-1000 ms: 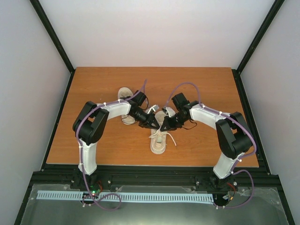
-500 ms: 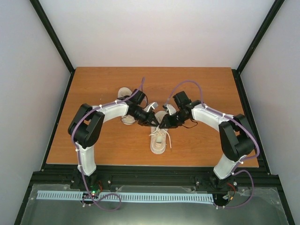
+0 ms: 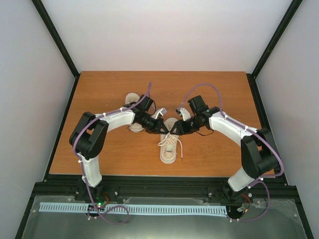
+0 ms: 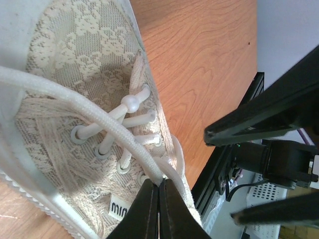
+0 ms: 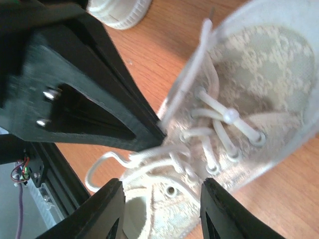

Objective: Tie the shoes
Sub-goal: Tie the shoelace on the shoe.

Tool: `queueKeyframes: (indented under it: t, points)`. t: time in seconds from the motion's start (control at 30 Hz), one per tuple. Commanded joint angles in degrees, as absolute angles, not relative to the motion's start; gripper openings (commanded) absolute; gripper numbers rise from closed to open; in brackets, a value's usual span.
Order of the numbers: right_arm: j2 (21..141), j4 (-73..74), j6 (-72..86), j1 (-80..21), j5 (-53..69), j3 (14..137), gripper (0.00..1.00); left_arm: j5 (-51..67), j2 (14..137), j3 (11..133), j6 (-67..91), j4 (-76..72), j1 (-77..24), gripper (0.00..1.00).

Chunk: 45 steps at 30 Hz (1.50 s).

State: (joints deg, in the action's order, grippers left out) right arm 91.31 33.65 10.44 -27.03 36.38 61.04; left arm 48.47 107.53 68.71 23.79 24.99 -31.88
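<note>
Status: near shoe (image 3: 168, 149), centre of table (image 3: 99, 149): lace (image 4: 99, 122) loose, no bow yet. left gripper (image 4: 158, 185) clamped on lace; right gripper (image 5: 162, 201) jaws apart, empty. far shoe (image 3: 132, 98) far-left, laces hidden. Most work remains.

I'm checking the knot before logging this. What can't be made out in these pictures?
- Top view: whether the lace is knotted; too small, under the left gripper and right gripper.
- Top view: the far shoe is mostly under the left arm.
- Right wrist view: the left gripper hides where it pinches the lace.
</note>
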Motion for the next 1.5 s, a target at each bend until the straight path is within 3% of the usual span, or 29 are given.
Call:
queueKeyframes:
  t: [0.0, 0.23, 0.43, 0.7, 0.8, 0.93, 1.2, 1.47]
  points:
    - [88.98, 33.55, 9.00, -25.46, 34.02, 57.08, 0.45, 50.71, 107.46, 69.85, 21.72, 25.94, -31.72, 0.01]
    - [87.94, 30.95, 8.71, -23.29, 40.47, 51.88, 0.56, 48.84, 105.79, 70.46, 19.25, 28.91, -30.77, 0.17]
    - [89.88, 29.74, 7.92, -23.29, 41.55, 51.20, 0.56, 48.55, 106.98, 71.98, 16.17, 32.24, -30.76, 0.20]
    - [92.28, 27.89, 7.24, -23.29, 43.59, 50.63, 0.49, 44.78, 105.21, 71.63, 15.54, 33.29, -30.59, 0.22]
    - [92.80, 28.24, 6.71, -23.29, 44.07, 50.50, 0.43, 42.38, 101.96, 70.14, 17.25, 30.55, -30.21, 0.34]
    - [92.64, 28.22, 6.67, -23.29, 43.34, 49.46, 0.36, 44.67, 99.90, 69.31, 16.94, 28.21, -30.15, 0.41]
    - [93.13, 27.72, 6.67, -23.29, 43.30, 49.48, 0.38, 48.66, 102.58, 69.40, 10.93, 32.52, -31.07, 0.42]
    - [93.51, 27.55, 6.85, -23.28, 43.66, 50.13, 0.22, 47.67, 105.22, 70.40, 10.82, 32.21, -31.37, 0.37]
